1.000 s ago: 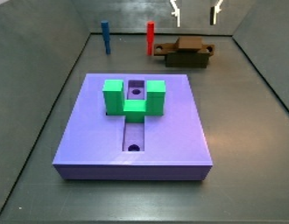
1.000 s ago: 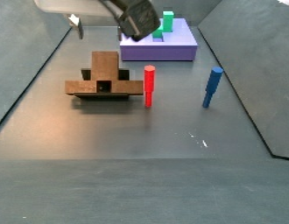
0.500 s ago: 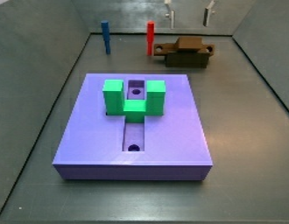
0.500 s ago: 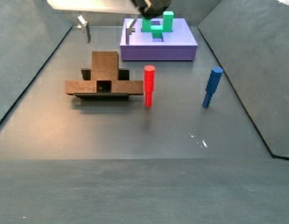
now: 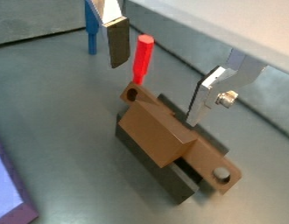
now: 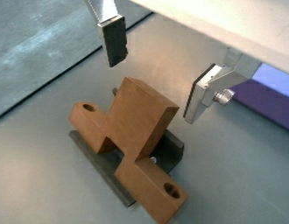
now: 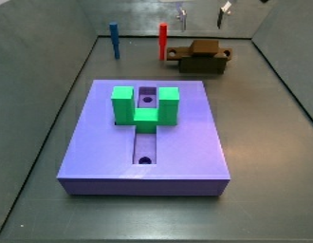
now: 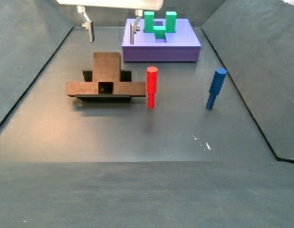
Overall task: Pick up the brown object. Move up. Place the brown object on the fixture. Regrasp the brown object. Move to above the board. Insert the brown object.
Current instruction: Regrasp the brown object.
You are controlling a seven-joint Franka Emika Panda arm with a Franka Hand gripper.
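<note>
Lavender-purple rectangular board [image 7: 144,133] with lengthwise slot and green U-shaped block [image 7: 145,105] lies nearest in a side view. Beyond the board, a red peg [image 7: 163,40] and a blue peg [image 7: 115,40] stand upright on the grey surface [image 7: 266,171]. Just beside the red peg: dark olive-brown boxy fixture [image 5: 182,171], with the tan-brown rectangular bar [image 5: 165,134] resting across it, round hole near its end. My gripper [image 5: 167,73] hangs above the bar, clear of it; fingers [image 5: 116,40] spread wide, holding nothing.
</note>
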